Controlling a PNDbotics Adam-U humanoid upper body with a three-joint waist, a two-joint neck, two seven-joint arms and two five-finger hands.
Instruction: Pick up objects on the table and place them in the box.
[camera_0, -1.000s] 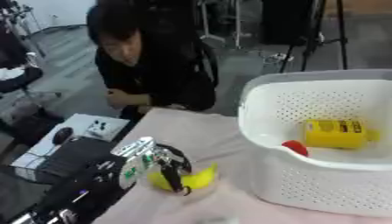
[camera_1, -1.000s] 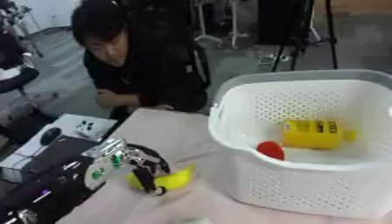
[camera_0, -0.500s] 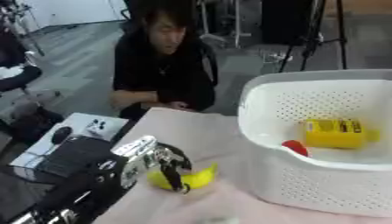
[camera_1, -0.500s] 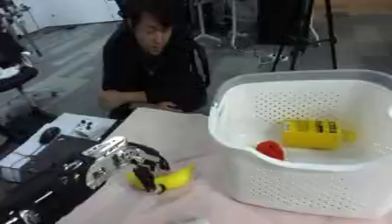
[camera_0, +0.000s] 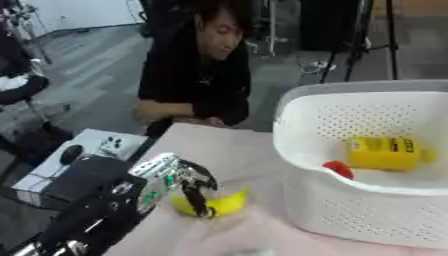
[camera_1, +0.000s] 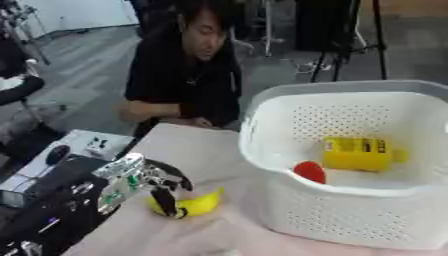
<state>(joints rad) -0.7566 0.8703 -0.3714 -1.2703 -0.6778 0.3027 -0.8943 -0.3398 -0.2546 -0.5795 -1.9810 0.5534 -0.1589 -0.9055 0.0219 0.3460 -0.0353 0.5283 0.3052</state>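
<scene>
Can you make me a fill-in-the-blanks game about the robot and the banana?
1. The left hand holds its open fingers over the ____.
2. The yellow box lies inside the white ____.
3. Next to the yellow box lies a small ____ thing.

Missing words: banana; basket; red.

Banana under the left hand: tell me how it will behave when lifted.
The banana looks curved and smooth, so it may rock or swivel in the left hand, whose open fingers are over one end. It is probably stiff and light. Held off-centre, its free tip might droop toward the table.
</scene>
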